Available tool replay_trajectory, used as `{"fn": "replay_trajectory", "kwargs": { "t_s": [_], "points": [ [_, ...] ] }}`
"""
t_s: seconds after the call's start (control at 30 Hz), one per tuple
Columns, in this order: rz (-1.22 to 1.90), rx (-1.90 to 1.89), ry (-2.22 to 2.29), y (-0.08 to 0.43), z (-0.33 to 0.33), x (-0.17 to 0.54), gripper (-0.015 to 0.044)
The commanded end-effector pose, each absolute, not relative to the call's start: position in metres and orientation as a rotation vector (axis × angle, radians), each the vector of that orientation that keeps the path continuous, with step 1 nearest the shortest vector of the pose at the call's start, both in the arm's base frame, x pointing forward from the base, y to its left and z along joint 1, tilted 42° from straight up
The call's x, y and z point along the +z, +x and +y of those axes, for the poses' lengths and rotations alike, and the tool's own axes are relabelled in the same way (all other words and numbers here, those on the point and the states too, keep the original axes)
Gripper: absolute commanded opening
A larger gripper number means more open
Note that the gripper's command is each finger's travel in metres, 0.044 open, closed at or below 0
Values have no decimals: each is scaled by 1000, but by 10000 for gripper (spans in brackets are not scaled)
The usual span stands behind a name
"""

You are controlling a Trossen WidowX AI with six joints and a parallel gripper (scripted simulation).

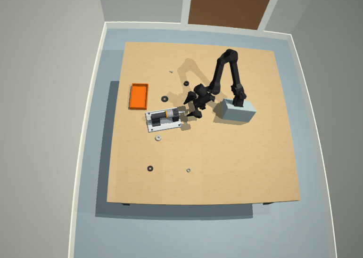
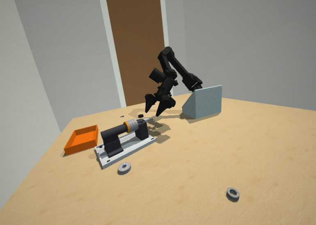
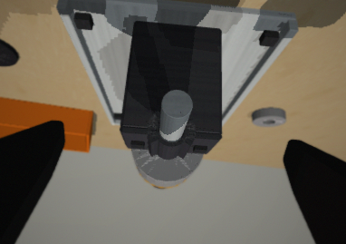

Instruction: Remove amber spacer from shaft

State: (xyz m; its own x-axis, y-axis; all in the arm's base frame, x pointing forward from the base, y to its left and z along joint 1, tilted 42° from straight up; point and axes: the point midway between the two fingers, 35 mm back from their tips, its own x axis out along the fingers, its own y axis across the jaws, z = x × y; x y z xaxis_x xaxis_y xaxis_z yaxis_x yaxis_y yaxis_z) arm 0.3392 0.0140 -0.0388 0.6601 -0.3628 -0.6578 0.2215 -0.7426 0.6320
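Fingers (image 1: 187,108) (image 2: 151,113) spread wide and empty, you have the round grey metal shaft's protruding end (image 1: 182,112) (image 2: 147,119) (image 3: 177,105) between them in the wrist view, with open room either side.

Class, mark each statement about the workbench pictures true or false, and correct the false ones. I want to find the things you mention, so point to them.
1. The amber spacer (image 1: 166,114) (image 2: 128,127) sits next to the big housing block (image 1: 158,116) (image 2: 113,131). True.
2. The gripper (image 1: 185,109) (image 2: 151,114) is closed on the shaft (image 1: 181,112) (image 2: 147,119) (image 3: 176,112). False: it is open, with nothing between its fingers.
3. The orange tray (image 1: 138,96) (image 2: 83,138) (image 3: 77,127) holds a dark ring. False: no ring lies in it.
4. The shaft's end sticks out of the smaller block (image 1: 175,115) (image 2: 141,130) (image 3: 176,60). True.
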Motion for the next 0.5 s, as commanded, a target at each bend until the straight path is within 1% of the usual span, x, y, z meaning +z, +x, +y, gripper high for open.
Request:
{"fn": "replay_trajectory", "kwargs": {
  "t_s": [0.0,0.47],
  "points": [
    [-112,-1061,2162,339,13,-39,440],
    [-101,-1063,2144,340,14,-39,440]
  ]
}}
